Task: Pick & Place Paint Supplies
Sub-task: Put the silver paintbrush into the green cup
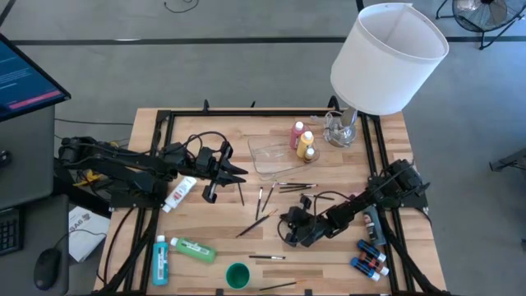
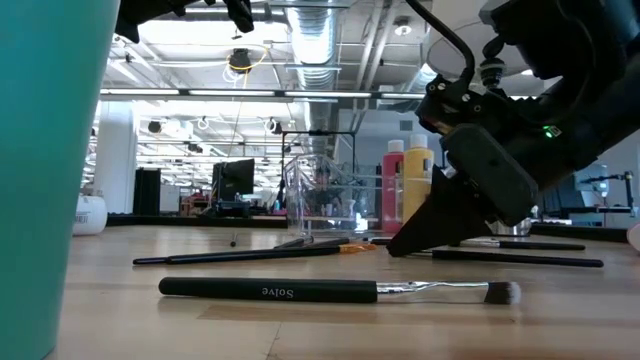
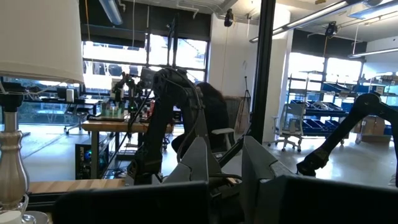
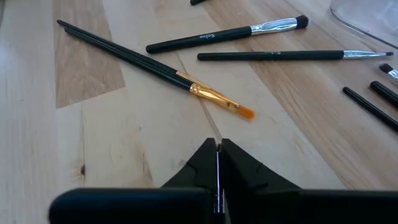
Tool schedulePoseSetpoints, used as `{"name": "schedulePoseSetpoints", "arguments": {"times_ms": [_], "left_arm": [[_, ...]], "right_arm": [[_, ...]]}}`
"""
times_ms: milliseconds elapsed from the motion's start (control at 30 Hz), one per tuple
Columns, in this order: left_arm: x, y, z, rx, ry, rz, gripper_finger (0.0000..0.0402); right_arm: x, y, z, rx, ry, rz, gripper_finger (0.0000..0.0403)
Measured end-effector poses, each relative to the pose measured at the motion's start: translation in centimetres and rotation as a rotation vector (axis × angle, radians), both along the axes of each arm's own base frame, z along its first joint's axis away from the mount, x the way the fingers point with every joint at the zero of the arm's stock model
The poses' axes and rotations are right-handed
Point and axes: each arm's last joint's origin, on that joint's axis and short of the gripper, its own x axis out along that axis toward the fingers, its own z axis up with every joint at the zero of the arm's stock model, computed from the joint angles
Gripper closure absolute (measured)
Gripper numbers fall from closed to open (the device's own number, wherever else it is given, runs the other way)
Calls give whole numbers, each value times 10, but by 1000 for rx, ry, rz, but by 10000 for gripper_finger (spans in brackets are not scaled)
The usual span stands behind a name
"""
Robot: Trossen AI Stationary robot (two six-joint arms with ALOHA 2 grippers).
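Closest to the right wrist camera, the right gripper (image 4: pixel 217 163) has its two dark fingers pressed together, tips low over the bare wood, and I see nothing between them. Just ahead of the tips lies the orange-tipped brush (image 4: pixel 214 99), with its gold ferrule and its long dark handle running away from the jaws beside a second thin handle. Beyond it lie the Solve brush (image 4: pixel 227 36) and a thin silver-ferrule brush (image 4: pixel 280 55), both well apart from the tips. Still farther, at the edge of the view, is the rim of the clear tray (image 4: pixel 367 18).

I judge the step in hand as picking one brush, and the closure looks empty, so the grip probably needs a new try. To do it well, the jaws should part, go forward until the ferrule of the orange-tipped brush sits between the tips, turn across the handle, and come down almost to the wood before closing. A thin handle can roll or slip out easily, and the neighbouring handle may be caught too.

Far from these jaws, in the high view, the left gripper (image 1: pixel 237 173) waits with its fingers together and holds nothing. The pink bottle (image 1: pixel 297 135) and the yellow bottle (image 1: pixel 305 145) stand at the tray.
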Motion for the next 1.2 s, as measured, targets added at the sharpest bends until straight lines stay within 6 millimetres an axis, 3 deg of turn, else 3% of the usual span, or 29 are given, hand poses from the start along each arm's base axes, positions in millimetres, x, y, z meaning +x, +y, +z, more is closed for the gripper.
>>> {"name": "schedulePoseSetpoints", "arguments": {"times_ms": [367, 533, 967, 1200], "left_arm": [[0, 0, 0, 0, 0, 0, 401], [0, 0, 0, 0, 0, 0, 401], [0, 0, 0, 0, 1, 0, 401], [-6, 0, 4, 2, -2, -6, 401]], "right_arm": [[0, -2, 8, -15, 3, 34, 401], [-2, -5, 26, -58, 11, 92, 402], [1, -9, 80, -171, -172, 86, 403], [9, -2, 110, -200, -387, 142, 403]]}}
